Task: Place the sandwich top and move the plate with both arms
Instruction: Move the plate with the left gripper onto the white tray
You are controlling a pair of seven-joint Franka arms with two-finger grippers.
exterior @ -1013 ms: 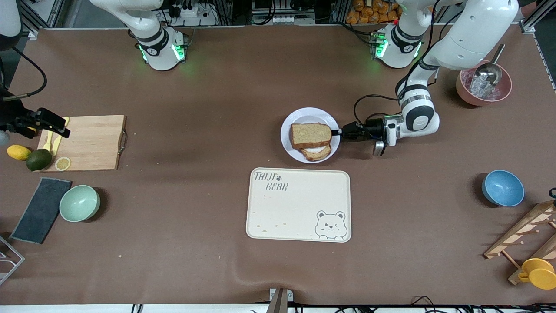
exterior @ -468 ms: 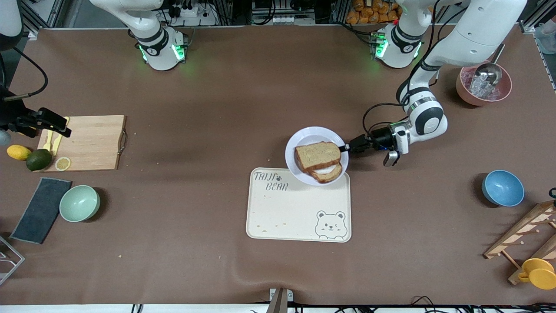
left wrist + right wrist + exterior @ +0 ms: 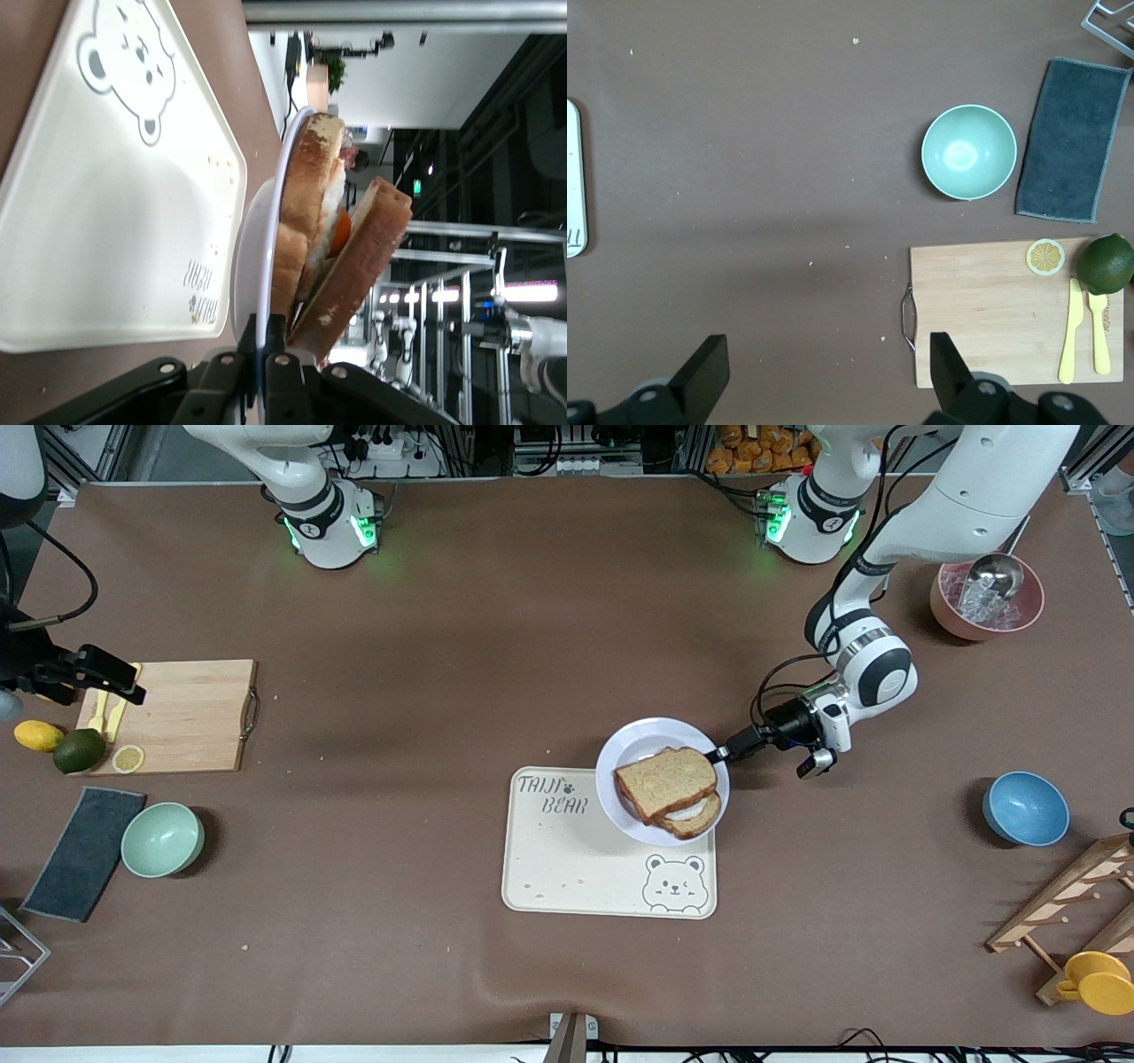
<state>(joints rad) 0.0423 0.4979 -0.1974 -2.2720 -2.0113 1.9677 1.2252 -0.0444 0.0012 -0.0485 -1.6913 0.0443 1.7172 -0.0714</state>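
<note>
**Plate carried over the bear tray**

Left hand (image 3: 716,755) sits right of centre in the front frame, its fingers pressed together on the rim of the plate (image 3: 620,751), pinching the edge that faces the left arm's end of the worktop (image 3: 443,646). In the left wrist view the two fingers (image 3: 282,370) meet on the thin white rim at the bottom of the frame, with the plate (image 3: 257,257) seen edge-on above them. The plate hangs over the upper corner of the cream bear-print tray (image 3: 567,868), the corner toward the left arm's end, and part of it juts past the tray's edge; whether it touches the tray or is just above it I cannot tell.

On the plate the sandwich top (image 3: 666,781) lies on a lower slice (image 3: 695,824), slightly askew so that the lower slice and a white filling peek out at the edge nearer the front camera. The left wrist view shows the sandwich top (image 3: 359,266) leaning off the stack, with something red-orange (image 3: 341,235) between the slices.

Right hand (image 3: 93,675) waits at the far left of the front frame, over the wooden cutting board (image 3: 190,717). Its fingers (image 3: 707,372) are spread wide and hold nothing. Below it in its wrist view are the board (image 3: 983,310), a mint bowl (image 3: 969,152), a dark cloth (image 3: 1074,137), a lemon slice (image 3: 1045,257), a green avocado (image 3: 1106,264) and yellow cutlery (image 3: 1085,332).
</note>
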